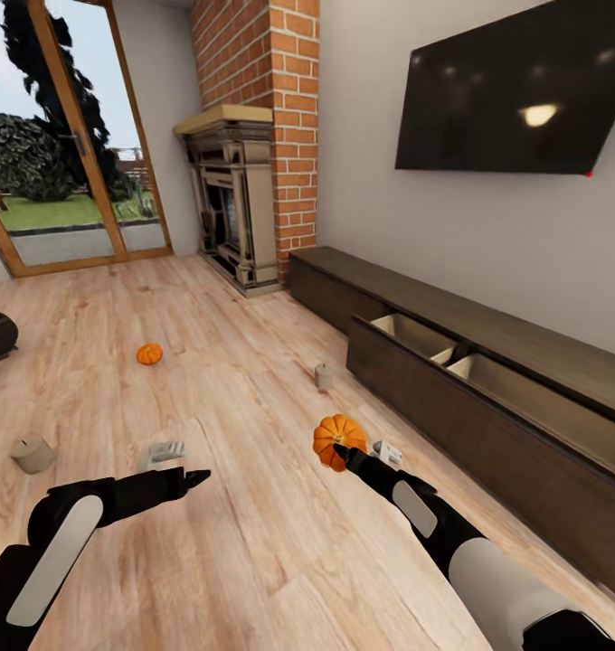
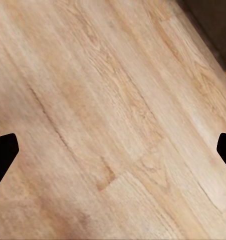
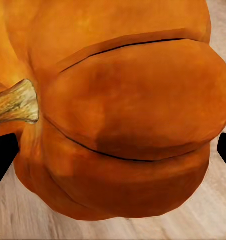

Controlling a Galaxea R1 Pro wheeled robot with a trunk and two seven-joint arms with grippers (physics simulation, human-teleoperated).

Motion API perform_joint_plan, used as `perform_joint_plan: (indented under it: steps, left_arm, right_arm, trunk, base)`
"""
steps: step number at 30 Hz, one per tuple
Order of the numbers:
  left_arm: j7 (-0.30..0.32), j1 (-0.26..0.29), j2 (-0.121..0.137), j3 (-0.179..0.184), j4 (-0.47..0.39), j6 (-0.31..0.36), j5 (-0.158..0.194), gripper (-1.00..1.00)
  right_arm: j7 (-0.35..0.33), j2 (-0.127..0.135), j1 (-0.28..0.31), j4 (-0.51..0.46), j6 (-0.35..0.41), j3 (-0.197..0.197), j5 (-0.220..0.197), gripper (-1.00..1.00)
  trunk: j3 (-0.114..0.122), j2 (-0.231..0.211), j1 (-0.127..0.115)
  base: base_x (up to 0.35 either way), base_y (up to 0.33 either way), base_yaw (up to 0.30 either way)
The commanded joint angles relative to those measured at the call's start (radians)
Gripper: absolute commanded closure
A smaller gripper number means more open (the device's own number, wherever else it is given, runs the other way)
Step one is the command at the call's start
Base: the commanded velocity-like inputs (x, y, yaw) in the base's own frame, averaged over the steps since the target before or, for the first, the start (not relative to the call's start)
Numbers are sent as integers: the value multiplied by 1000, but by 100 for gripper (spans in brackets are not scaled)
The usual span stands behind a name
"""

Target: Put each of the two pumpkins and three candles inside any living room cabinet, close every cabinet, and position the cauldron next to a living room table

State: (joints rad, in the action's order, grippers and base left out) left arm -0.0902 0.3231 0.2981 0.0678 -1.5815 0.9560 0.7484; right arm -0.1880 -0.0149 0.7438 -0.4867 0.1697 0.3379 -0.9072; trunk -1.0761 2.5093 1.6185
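The right arm stretches forward and down, its gripper (image 1: pixel 354 455) spread wide around a pumpkin (image 1: pixel 339 438) held above the floor (image 1: pixel 235 561) beside the cabinet (image 1: pixel 488 425). The left arm reaches inward, its gripper (image 1: pixel 197 476) wide open and empty over bare planks.

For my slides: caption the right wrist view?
Orange pumpkin up close between the open right gripper, above plank floor.

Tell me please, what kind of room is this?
Most likely a living room: a brick chimney rises over an ornate fireplace, a black TV hangs on the wall, and a long low dark wood cabinet stands under it.
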Motion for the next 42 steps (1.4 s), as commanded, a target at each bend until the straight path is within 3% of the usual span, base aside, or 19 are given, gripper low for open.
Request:
perform_joint_plan:
  steps: [1,15,21,24,32,42]
  left_arm:
    - [-9,1,1,1,-1,3,10,-100]
    - [-9,1,1,-1,0,3,11,-100]
    - [-8,1,2,-2,0,3,13,-100]
    - [-7,1,2,-3,1,3,15,-100]
    - [-4,1,2,-3,1,2,15,-100]
    - [-9,2,2,-4,4,1,14,-100]
  right_arm:
    - [0,0,0,0,2,3,-6,100]
    - [-1,4,0,0,2,1,-6,100]
    - [-1,2,0,0,2,1,-6,100]
    - [-1,0,0,0,2,2,-6,100]
    - [-1,0,0,0,3,3,-6,100]
    - [1,-2,0,0,3,4,-4,100]
  trunk:
    - [5,0,-1]
    - [81,-3,-7]
    - [91,-3,-7]
    - [107,-4,-8]
    - [118,-4,-8]
    - [122,-4,-8]
  base:
    - [0,0,0]
    - [0,0,0]
    - [0,0,0]
    - [0,0,0]
    - [35,0,0]
    - [292,0,36]
